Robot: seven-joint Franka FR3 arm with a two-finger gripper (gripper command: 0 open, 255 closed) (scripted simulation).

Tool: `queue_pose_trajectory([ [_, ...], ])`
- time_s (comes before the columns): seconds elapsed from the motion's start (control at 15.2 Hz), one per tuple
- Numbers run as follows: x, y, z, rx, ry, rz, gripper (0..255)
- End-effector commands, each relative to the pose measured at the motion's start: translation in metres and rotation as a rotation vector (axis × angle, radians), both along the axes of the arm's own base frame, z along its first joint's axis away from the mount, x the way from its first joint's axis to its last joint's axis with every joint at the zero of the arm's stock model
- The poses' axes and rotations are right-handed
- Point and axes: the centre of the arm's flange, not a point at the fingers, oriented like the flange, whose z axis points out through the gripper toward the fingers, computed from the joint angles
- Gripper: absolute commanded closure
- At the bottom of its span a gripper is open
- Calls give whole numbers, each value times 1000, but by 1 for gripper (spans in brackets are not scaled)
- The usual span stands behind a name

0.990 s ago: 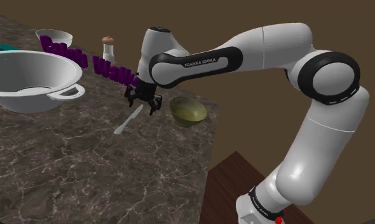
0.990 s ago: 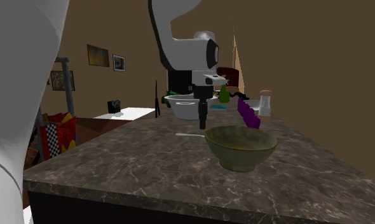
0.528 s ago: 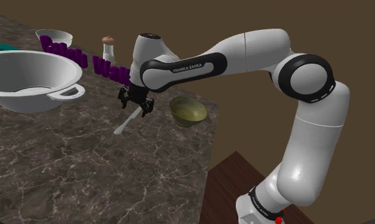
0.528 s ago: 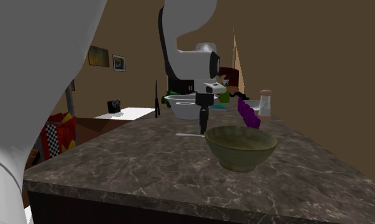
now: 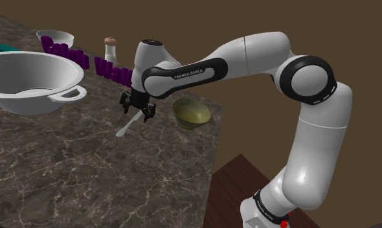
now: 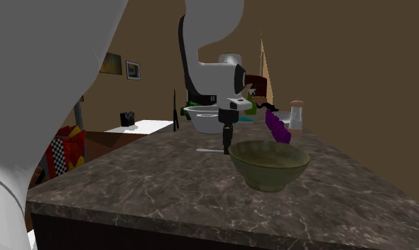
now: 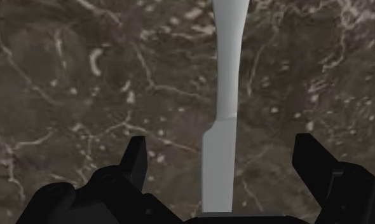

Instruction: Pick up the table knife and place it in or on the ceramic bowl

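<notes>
Fingers (image 7: 136,162) are seen spread and unclenched astride the pale table knife (image 7: 225,95), laid flat on the dark marbled desk (image 5: 86,168), with the greenish ceramic bowl (image 5: 191,111) at three o'clock of it in the shoulder view. Light, stiff and thin, the knife is judged slippery on stone, best pinched across its narrow width near mid-length. Brown walls and framed pictures (image 6: 133,69) are seen behind.

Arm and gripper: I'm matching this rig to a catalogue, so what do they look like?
The arm has smooth, rounded white links with black joints. A black band on one link reads FRANKA EMIKA in white. A small red mark sits near its base. The gripper is all black, with two blocky fingers.
</notes>
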Motion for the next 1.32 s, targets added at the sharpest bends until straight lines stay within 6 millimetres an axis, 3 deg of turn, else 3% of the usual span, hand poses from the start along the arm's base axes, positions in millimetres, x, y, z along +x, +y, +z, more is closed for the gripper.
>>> queue_pose_trajectory([
  [0.0,0,0,0,0,0,0,0],
  [0.07,0,0,0,0,0,0,0],
  [0.13,0,0,0,0,0,0,255],
  [0.73,0,0,0,0,0,0,255],
  [1.25,0,0,42,0,0,0,255],
])
